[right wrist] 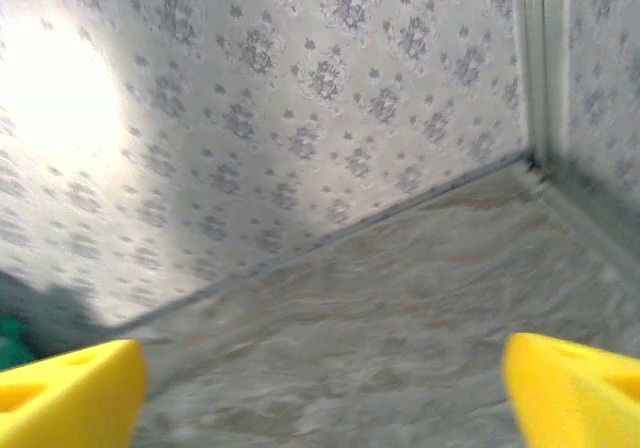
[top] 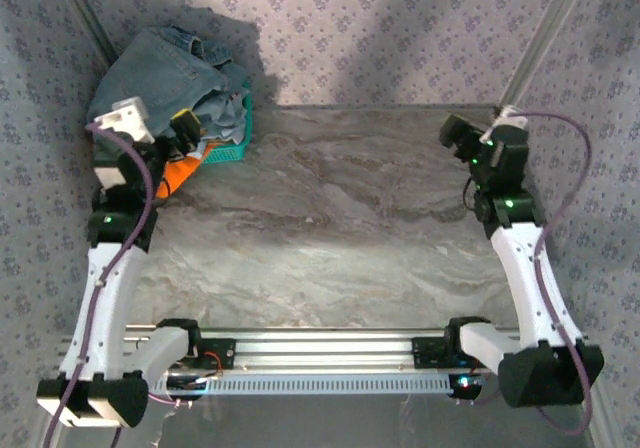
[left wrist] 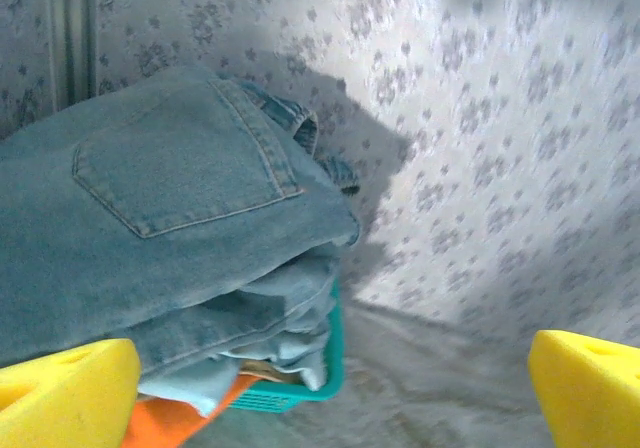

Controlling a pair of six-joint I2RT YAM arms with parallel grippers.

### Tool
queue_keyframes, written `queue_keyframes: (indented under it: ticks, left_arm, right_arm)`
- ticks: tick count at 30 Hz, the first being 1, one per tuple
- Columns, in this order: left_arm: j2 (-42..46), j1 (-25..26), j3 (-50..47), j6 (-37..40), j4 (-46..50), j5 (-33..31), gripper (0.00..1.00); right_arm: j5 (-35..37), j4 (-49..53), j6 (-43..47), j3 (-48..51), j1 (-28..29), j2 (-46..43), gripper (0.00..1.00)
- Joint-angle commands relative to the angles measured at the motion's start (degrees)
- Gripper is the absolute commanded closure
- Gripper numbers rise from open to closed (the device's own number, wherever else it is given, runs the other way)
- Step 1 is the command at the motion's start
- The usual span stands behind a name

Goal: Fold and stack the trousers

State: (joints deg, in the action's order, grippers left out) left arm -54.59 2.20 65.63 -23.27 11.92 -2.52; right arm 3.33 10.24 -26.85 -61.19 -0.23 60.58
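The marbled desk [top: 340, 228] is cut off at the near edge by the arm bases. At its far left corner the trousers [left wrist: 150, 218] lie heaped on a teal basket [left wrist: 300, 393], a back pocket uppermost; the legs are bundled beneath and cannot be traced. Most of the basket is buried under them. An orange cloth [left wrist: 165, 423] pokes out below, the rest of it hidden. The left hand [left wrist: 325, 393] hangs open just near of the heap, its tips cropped. The right hand [right wrist: 320, 393] is open over bare desk at the far right.

Far-L table [top: 350, 228] corner: trousers [top: 160, 68] heaped in basket [top: 235, 150].
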Motion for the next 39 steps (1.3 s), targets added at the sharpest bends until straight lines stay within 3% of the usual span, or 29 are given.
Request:
queue_keyframes:
  ticks: [1, 2, 4, 7, 11, 13, 16, 23, 26, 28, 29, 35, 39]
  left_arm:
    - [-0.6, -5.9, -2.0, -15.9, 9.3, 6.3, 0.11]
    - [-2.4, -7.2, 0.0, -15.6, 12.0, 6.0, 0.22]
    - [-10.0, -6.9, 8.4, -11.2, 20.9, 3.9, 0.27]
    - [-22.0, -1.6, 21.6, -3.8, 32.3, -6.4, 0.2]
    - [-37.0, 5.5, 37.1, 4.6, 40.7, -21.4, 0.07]
    - [-44.2, 7.4, 43.4, 7.9, 43.0, -26.8, 0.01]
    - [-53.9, 9.2, 54.1, 9.8, 48.0, -33.8, 0.0]
    - [-65.4, 9.4, 62.0, 18.2, 41.2, -43.0, 0.0]
    - [-70.8, 9.0, 64.9, 22.6, 38.0, -49.9, 0.01]
    - [-73.3, 8.2, 66.1, 24.3, 36.2, -50.9, 0.1]
    - [-74.1, 7.5, 66.1, 24.7, 35.1, -50.2, 0.21]
    - [-73.2, 5.6, 65.9, 24.9, 33.5, -45.3, 0.96]
    - [-68.2, 8.0, 67.5, 26.7, 34.6, -43.4, 1.0]
  right_arm:
    - [-13.9, 9.8, -9.7, 2.2, -1.6, 1.8, 0.15]
    - [-13.7, 11.4, -7.2, 1.2, -0.8, 2.5, 0.14]
    - [-11.6, 14.9, -4.5, -0.8, 1.8, 3.8, 0.1]
    - [-11.1, 15.9, -2.0, -1.3, 5.0, 4.8, 0.05]
    - [-10.4, 14.6, -0.8, -0.6, 8.1, 5.8, 0.0]
    - [-10.6, 14.3, -0.9, -0.4, 8.5, 6.5, 0.0]
    - [-11.6, 13.7, -0.7, -0.1, 8.7, 7.6, 0.0]
    - [-13.7, 12.6, 0.4, 0.0, 8.9, 9.9, 0.0]
    - [-14.4, 11.8, 0.4, 0.1, 8.9, 11.0, 0.0]
    - [-15.1, 11.3, 0.3, 0.0, 8.9, 11.8, 0.0]
    - [-15.2, 11.2, 0.4, -0.1, 8.9, 12.0, 0.0]
    - [-15.4, 11.1, 0.7, -0.5, 8.9, 11.9, 0.03]
    - [-17.3, 9.7, -0.4, 0.7, 9.3, 11.8, 0.05]
